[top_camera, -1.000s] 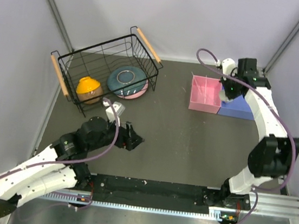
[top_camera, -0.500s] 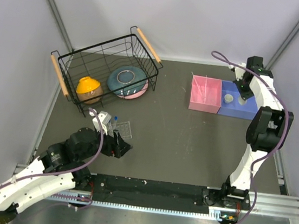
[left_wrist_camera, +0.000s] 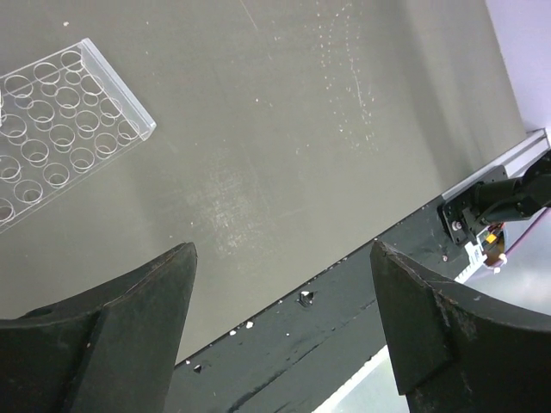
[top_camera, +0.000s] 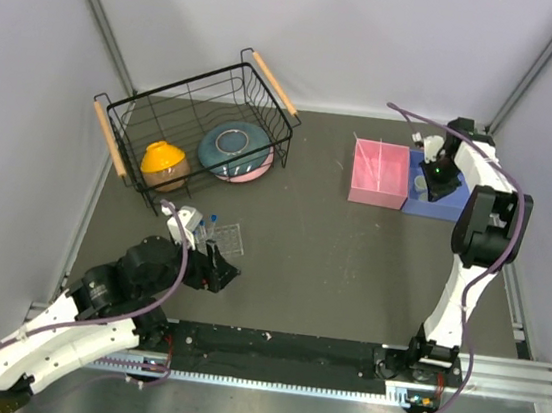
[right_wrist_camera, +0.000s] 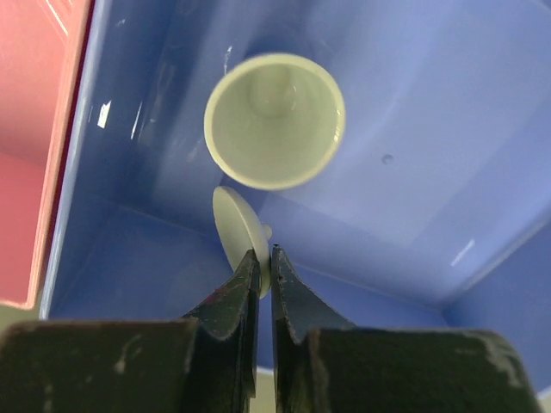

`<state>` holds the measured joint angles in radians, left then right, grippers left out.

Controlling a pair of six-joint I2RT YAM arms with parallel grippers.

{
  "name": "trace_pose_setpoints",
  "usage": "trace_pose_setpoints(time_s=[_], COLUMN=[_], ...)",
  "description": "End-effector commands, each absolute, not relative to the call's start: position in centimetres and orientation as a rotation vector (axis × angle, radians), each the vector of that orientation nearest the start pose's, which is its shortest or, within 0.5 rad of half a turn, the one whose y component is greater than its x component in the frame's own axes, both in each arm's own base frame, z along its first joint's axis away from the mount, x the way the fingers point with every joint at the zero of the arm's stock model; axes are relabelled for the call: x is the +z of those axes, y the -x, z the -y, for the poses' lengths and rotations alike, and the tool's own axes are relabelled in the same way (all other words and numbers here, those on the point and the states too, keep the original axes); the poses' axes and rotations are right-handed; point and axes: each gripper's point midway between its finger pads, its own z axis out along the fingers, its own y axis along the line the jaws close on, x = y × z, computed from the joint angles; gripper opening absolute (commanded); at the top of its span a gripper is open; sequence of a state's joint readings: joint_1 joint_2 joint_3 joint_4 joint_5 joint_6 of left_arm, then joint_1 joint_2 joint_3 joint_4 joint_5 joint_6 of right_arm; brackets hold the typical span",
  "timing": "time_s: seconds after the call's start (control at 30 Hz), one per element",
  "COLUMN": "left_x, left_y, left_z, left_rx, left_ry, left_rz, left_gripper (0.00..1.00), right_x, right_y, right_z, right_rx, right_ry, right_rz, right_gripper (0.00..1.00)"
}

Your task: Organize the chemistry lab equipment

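Observation:
My right gripper is down inside the blue bin, shut on the rim of a small white round cup that shows edge-on like a thin disc. The other white cup stands upright just beyond it. In the top view the right gripper is over that bin. Thin clear rods lie in the pink bin. The clear flat tube rack lies on the table, also seen from above, with two blue-capped tubes at its left end. My left gripper is open and empty just near of the rack.
A black wire basket at the back left holds an orange bowl and a teal-pink bowl. The pink bin's wall lies left of the blue bin. A black rail runs along the table's near edge.
My left arm drew back toward the near left, uncovering the rack. My right gripper swung over the blue bin, then came down into it with the white cup.

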<state>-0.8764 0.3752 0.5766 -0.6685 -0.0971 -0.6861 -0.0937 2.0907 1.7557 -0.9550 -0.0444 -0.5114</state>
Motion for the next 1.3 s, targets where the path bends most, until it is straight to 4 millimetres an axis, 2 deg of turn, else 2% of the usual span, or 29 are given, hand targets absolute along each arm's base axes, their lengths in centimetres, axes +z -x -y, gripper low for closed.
trace_pose_setpoints(time_s=[0.0, 0.17, 0.3, 0.4, 0.43, 0.47, 0.5, 0.53, 0.57, 0.6, 0.63, 0.67, 0.7, 0.73, 0.77, 0.8, 0.83, 0.87, 0.9, 0.93, 0.97, 1.0, 1.03, 1.07, 1.1, 1.13, 1.2, 1.23, 1.27], left_x=[20.4, 20.9, 21.4, 22.2, 23.1, 23.2, 23.5, 24.5, 24.5, 25.4, 25.5, 25.5, 26.7, 26.9, 27.1, 28.6, 29.0, 29.3, 31.2, 31.9, 32.1, 34.0, 34.4, 34.8, 36.3, 36.5, 37.9, 38.0, 38.3], left_y=[-12.9, -12.7, -12.7, -12.9, -13.0, -13.2, -13.3, -13.5, -13.8, -14.1, -14.2, -14.8, -15.1, -15.2, -15.8, -15.9, -16.0, -16.5, -16.6, -16.8, -17.3, -17.2, -17.6, -18.1, -17.9, -18.6, -18.6, -19.1, -19.1], left_z=[15.9, 15.1, 14.8, 14.6, 14.5, 14.6, 14.5, 14.5, 14.5, 14.4, 14.0, 13.9, 13.7, 13.5, 13.4, 13.2, 12.9, 12.7, 12.4, 12.2, 11.6, 11.4, 11.3, 10.6, 10.5, 10.3, 10.0, 10.0, 10.0], left_rx=[-0.881, -0.855, -0.836, -0.813, -0.812, -0.8, -0.789, -0.787, -0.757, -0.742, -0.711, -0.656, -0.646, -0.619, -0.574, -0.574, -0.556, -0.517, -0.523, -0.513, -0.466, -0.488, -0.476, -0.441, -0.463, -0.44, -0.439, -0.426, -0.43], left_ry=[-0.09, -0.073, -0.081, -0.085, -0.081, -0.082, -0.09, -0.091, -0.103, -0.095, -0.097, -0.102, -0.096, -0.101, -0.114, -0.11, -0.116, -0.124, -0.113, -0.113, -0.115, -0.112, -0.114, -0.1, -0.1, -0.081, -0.074, -0.065, -0.055], left_rz=[-2.073, -2.073, -2.076, -2.074, -2.058, -2.068, -2.065, -2.047, -2.06, -2.05, -2.059, -2.07, -2.051, -2.059, -2.066, -2.041, -2.043, -2.05, -2.016, -2.009, -2.022, -1.988, -1.993, -1.993, -1.971, -1.983, -1.975, -1.988, -1.99], left_gripper=[0.88, 0.91, 0.93, 0.96, 0.99, 0.99, 0.99, 0.99, 0.99, 0.99, 0.99, 0.99, 0.99, 0.99, 0.99, 0.99, 0.99, 0.99, 0.99, 0.99, 0.99, 0.99, 0.99, 0.99, 0.99, 0.99, 0.99, 0.99, 0.99], right_x=[6.9, 7.3, 9.6, 12.6, 14.4, 15.4, 16.2, 18.6, 19.6, 20.4, 21.3, 23.5, 23.8, 24.3, 25.8, 26.4, 27.2, 27.8, 29.4, 30.1, 30.2, 33.2, 34.2, 34.8, 35.7, 37.8, 38.1, 39.0, 38.6], right_y=[-43.1, -43.2, -43.7, -43.8, -43.7, -43.6, -43.4, -42.9, -42.6, -42.1, -41.6, -40.8, -40.0, -39.4, -37.9, -37.3, -36.5, -35.8, -34.7, -34.2, -33.6, -32.6, -32.0, -31.1, -30.3, -28.8, -27.6, -26.5, -26.2], right_z=[3.8, 3.4, 3.2, 3.9, 4.0, 4.1, 4.2, 4.2, 4.2, 3.9, 3.6, 3.3, 2.6, 2.2, 1.7, 0.9, 0.6, 0.3, 0.0, -0.1, -0.3, 0.0, 0.1, 0.1, 0.1, -0.4, 0.0, 0.0, 0.7], right_rx=[0.059, 0.091, 0.08, 0.008, -0.023, -0.041, -0.058, -0.082, -0.089, -0.079, -0.07, -0.073, -0.034, -0.014, -0.004, 0.036, 0.047, 0.051, 0.036, 0.045, 0.055, 0.02, 0.06, 0.081, 0.107, 0.126, 0.111, 0.114, 0.084], right_ry=[0.567, 0.552, 0.54, 0.547, 0.556, 0.564, 0.571, 0.573, 0.572, 0.574, 0.571, 0.56, 0.571, 0.559, 0.554, 0.562, 0.545, 0.536, 0.524, 0.47, 0.439, 0.378, 0.254, 0.202, 0.16, 0.114, 0.048, -0.003, -0.044], right_rz=[-2.809, -2.792, -2.739, -2.676, -2.635, -2.614, -2.599, -2.543, -2.519, -2.497, -2.472, -2.417, -2.403, -2.385, -2.339, -2.307, -2.276, -2.248, -2.17, -2.141, -2.118, -2.014, -1.987, -1.956, -1.915, -1.83, -1.803, -1.762, -1.767], right_gripper=[0.05, 0.16, 0.27, 0.34, 0.36, 0.39, 0.44, 0.48, 0.53, 0.56, 0.59, 0.63, 0.67, 0.7, 0.74, 0.77, 0.81, 0.9, 0.95, 0.99, 0.99, 0.99, 0.99, 0.99, 0.99, 0.99, 0.99, 0.99, 0.99])
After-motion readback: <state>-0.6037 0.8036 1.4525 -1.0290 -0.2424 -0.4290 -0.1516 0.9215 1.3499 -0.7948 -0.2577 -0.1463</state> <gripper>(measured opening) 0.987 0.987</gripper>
